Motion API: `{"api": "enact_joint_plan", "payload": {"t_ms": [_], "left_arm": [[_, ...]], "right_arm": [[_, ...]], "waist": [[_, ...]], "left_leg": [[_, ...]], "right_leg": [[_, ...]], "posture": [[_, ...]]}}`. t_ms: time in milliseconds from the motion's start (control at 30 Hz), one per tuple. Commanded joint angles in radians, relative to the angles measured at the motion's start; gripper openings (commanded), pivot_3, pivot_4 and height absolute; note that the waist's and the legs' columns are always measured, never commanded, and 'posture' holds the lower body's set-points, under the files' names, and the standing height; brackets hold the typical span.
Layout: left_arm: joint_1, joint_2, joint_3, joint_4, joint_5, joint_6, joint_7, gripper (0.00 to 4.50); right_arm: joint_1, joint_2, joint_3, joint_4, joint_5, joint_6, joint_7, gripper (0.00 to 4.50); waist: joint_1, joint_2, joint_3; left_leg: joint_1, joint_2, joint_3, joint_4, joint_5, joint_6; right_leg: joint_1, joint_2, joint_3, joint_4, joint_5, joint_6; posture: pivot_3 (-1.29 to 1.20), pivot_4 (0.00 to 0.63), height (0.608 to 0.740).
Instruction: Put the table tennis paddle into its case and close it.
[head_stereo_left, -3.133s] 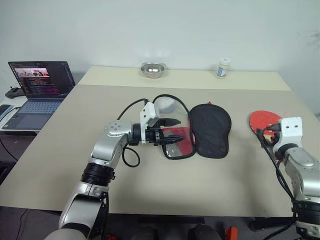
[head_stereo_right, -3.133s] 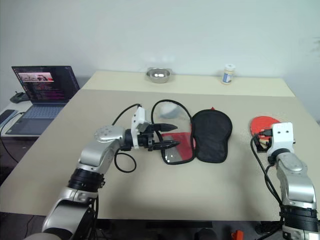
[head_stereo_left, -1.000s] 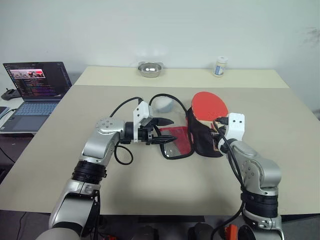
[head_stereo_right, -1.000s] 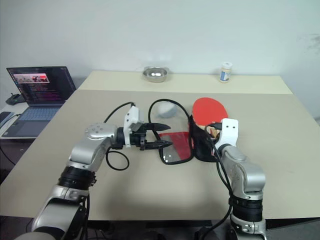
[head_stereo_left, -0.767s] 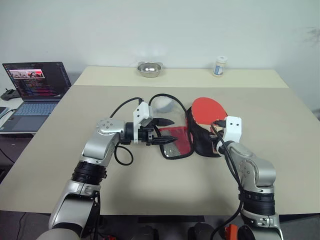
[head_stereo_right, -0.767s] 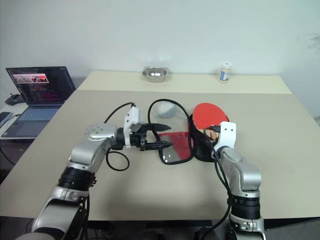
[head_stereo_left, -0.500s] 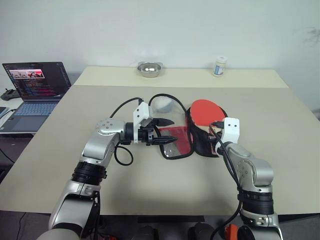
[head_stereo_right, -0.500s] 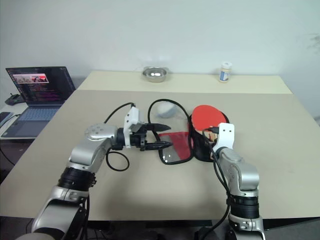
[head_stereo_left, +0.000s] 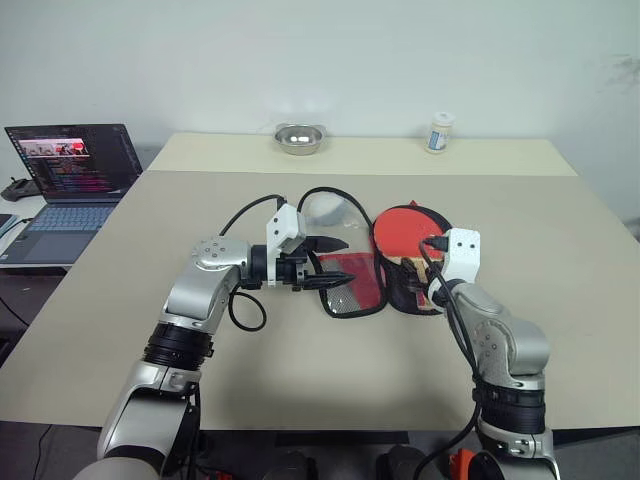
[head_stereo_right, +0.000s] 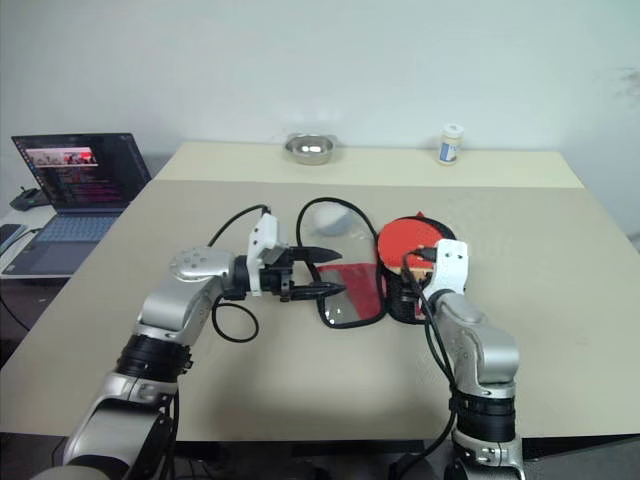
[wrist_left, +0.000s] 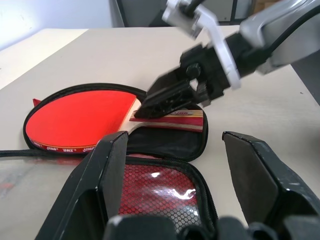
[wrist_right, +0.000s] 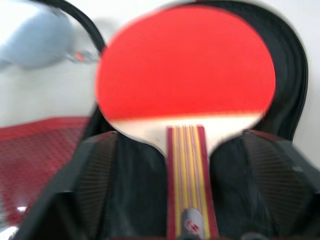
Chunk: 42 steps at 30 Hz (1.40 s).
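The table tennis paddle (head_stereo_left: 405, 222) lies flat, red face up, on the black half of the open case (head_stereo_right: 400, 298), its handle pointing toward me. My right gripper (wrist_right: 182, 145) is open, one finger on each side of the handle (wrist_right: 186, 170) without touching it. The case's red mesh half (head_stereo_left: 350, 292) lies spread out on the left. My left gripper (head_stereo_left: 340, 262) hovers over this half, pointing toward the paddle, open with nothing between its fingers (wrist_left: 112, 170).
A pale bluish object (head_stereo_left: 328, 210) sits inside the case's clear left half, ringed by its black rim. A metal bowl (head_stereo_left: 300, 138) and a small bottle (head_stereo_left: 438, 132) stand at the table's far edge. A laptop (head_stereo_left: 75, 165) sits on a side table at the left.
The paddle has dropped from a raised tilt to lie flat in the black half of the case. My right gripper has opened and let go of the handle. The left arm has stayed still.
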Motion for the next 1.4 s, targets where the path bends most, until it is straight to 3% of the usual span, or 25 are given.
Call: {"api": "enact_joint_plan", "payload": {"t_ms": [33, 133, 300, 467, 700, 1100, 1400], "left_arm": [[0.010, 0.028, 0.041, -0.018, -0.018, -0.001, 0.007, 3.29], [0.026, 0.071, 0.047, 0.009, -0.003, -0.009, -0.005, 3.29], [0.032, 0.115, 0.038, 0.118, 0.035, -0.053, -0.017, 3.29], [0.020, 0.130, 0.024, 0.263, 0.102, -0.119, -0.011, 3.29], [-0.045, 0.090, 0.012, 0.475, 0.196, -0.217, 0.076, 3.29], [-0.269, -0.123, 0.012, 0.752, 0.237, -0.325, 0.130, 3.29], [-0.527, -0.419, 0.035, 0.961, 0.247, -0.421, 0.242, 3.29]], "right_arm": [[0.023, -0.160, 0.046, -0.201, 0.069, 0.015, 0.165, 4.49], [0.084, -0.393, 0.106, -0.308, 0.069, -0.086, 0.344, 4.49], [0.213, -0.535, 0.080, -0.262, 0.015, -0.390, 0.497, 4.49], [0.257, -0.582, 0.062, -0.204, 0.018, -0.467, 0.561, 4.49], [0.309, -0.653, -0.001, -0.256, 0.188, -0.390, 0.710, 4.49], [0.379, -0.776, -0.164, -0.225, 0.255, -0.354, 0.769, 4.49], [0.385, -0.824, -0.310, -0.223, 0.324, -0.286, 0.761, 4.49]], "waist": [[0.001, 0.000, 0.000], [0.001, 0.000, 0.000], [0.001, -0.001, 0.000], [0.001, -0.002, 0.000], [0.007, -0.004, 0.001], [0.030, -0.005, 0.002], [0.036, -0.006, 0.002]], "left_leg": [[0.000, 0.000, 0.000, 0.000, 0.000, 0.000], [0.000, -0.001, 0.000, 0.000, 0.000, 0.000], [0.000, 0.001, -0.002, -0.001, 0.000, 0.000], [0.002, 0.001, 0.000, 0.001, 0.000, 0.000], [0.001, 0.001, -0.001, 0.001, 0.000, 0.000], [0.000, 0.000, -0.001, 0.001, 0.000, 0.000], [-0.003, -0.001, -0.003, 0.001, 0.000, 0.001]], "right_leg": [[0.000, 0.000, 0.000, 0.000, 0.000, 0.000], [0.000, 0.000, 0.000, -0.002, 0.000, 0.000], [0.002, 0.003, -0.002, -0.003, 0.000, 0.001], [0.002, 0.003, -0.001, -0.002, 0.000, 0.001], [0.002, 0.001, -0.002, -0.002, 0.000, 0.000], [0.003, 0.000, -0.003, -0.002, 0.000, 0.000], [0.003, 0.000, -0.005, -0.006, 0.000, 0.001]], "posture": [[0.00, 0.150, 0.740], [0.00, 0.150, 0.740], [0.00, 0.150, 0.740], [0.00, 0.150, 0.740], [0.00, 0.150, 0.740], [0.00, 0.150, 0.740], [0.00, 0.150, 0.740]]}}
